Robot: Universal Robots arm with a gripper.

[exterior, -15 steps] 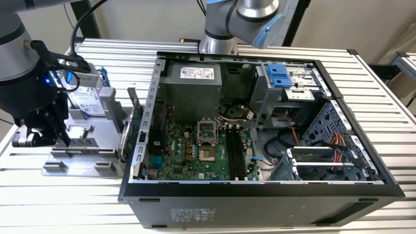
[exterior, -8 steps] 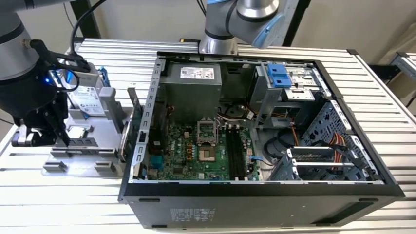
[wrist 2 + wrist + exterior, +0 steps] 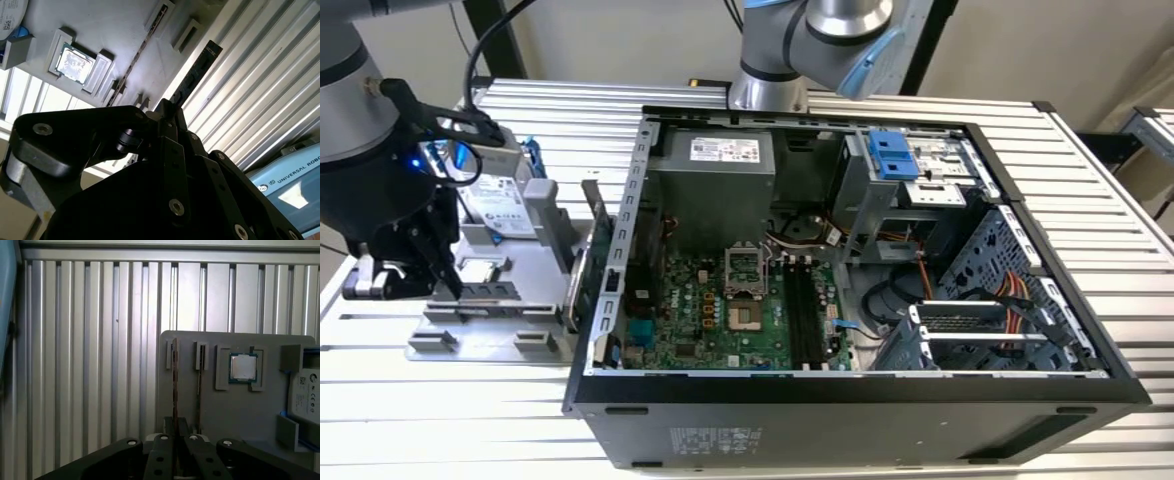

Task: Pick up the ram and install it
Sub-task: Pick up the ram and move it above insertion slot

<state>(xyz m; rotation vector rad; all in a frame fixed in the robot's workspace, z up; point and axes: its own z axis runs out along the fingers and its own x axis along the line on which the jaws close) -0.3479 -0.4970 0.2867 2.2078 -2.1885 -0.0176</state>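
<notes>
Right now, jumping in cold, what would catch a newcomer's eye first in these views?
The open computer case dominates the middle of the exterior view, its green motherboard bare. At that view's left, the gripper hangs over the grey parts tray. In the first wrist view, it is closed around the ram standing on edge, with a silver CPU further along the tray.

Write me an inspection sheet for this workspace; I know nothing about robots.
Surface: ribbed metal table, grey tray on it.
Job's things: memory stick on edge over the tray; open computer case beside it.
Clutter: second stick, square chip and hard drive in the tray.
Grippers: the gripper is shut on the memory stick.
Cables: black cable by the arm; coloured wires inside the case.
Surroundings: another arm's base beyond the case.
</notes>
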